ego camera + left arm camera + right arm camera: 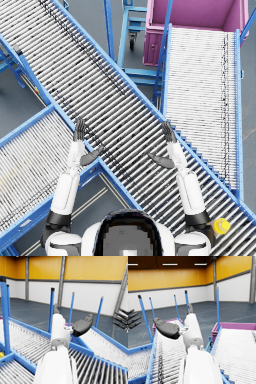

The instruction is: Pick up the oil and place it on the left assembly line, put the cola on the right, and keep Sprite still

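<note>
Both sets of dark fingers are spread wide and hold nothing. The left hand's fingers (79, 129) point straight away from the robot with the thumb angled inward, and the right hand's fingers (167, 130) mirror them. The left hand (80, 149) and the right hand (170, 150) hover well apart, palms facing each other, above the long grey roller conveyor with blue rails (100, 95) that runs diagonally through the middle. The wrist views show the same: each thumb juts out sideways and nothing lies between thumb and fingers.

Farther out, a left roller conveyor (25, 165) branches off beside the left arm. A right roller conveyor (200, 100) runs up to a purple plastic bin (200, 15).

No bottle can be made out as oil, cola or Sprite. The one candidate is a small round yellow object (220, 226) on the middle rollers, just beside the right upper arm. It may be the oil's cap seen from above, but that cannot be settled here.

As far as the views show, nothing has been sorted yet: both side lines are bare and every placement remains to be done.

No brand, label or writing can be read anywhere.
</note>
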`<state>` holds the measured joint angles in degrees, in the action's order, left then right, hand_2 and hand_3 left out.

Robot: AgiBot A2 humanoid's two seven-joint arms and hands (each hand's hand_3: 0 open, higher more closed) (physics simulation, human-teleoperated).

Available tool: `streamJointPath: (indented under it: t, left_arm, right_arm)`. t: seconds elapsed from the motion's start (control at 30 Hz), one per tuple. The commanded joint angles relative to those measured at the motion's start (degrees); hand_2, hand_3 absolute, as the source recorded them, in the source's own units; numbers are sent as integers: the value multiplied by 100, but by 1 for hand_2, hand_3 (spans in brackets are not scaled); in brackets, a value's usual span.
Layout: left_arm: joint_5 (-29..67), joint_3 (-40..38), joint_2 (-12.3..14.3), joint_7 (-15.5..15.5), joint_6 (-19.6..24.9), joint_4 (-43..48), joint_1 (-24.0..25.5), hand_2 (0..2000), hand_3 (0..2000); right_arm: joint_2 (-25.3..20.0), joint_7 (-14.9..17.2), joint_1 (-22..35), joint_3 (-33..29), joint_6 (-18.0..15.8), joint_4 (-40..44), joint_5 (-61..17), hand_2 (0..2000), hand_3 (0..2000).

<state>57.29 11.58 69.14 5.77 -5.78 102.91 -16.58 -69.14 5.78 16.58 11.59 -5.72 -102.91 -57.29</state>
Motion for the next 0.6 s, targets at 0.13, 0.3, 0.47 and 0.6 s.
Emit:
streamJointPath:
  t: [0.13,0.3,0.47,0.6]
  left_arm:
    - [0,0,0,0,0,0,0,0,0]
    - [0,0,0,0,0,0,0,0,0]
    - [0,0,0,0,0,0,0,0,0]
    - [0,0,0,0,0,0,0,0,0]
  right_arm:
    - [0,0,0,0,0,0,0,0,0]
    - [0,0,0,0,0,0,0,0,0]
    - [0,0,0,0,0,0,0,0,0]
    - [0,0,0,0,0,0,0,0,0]
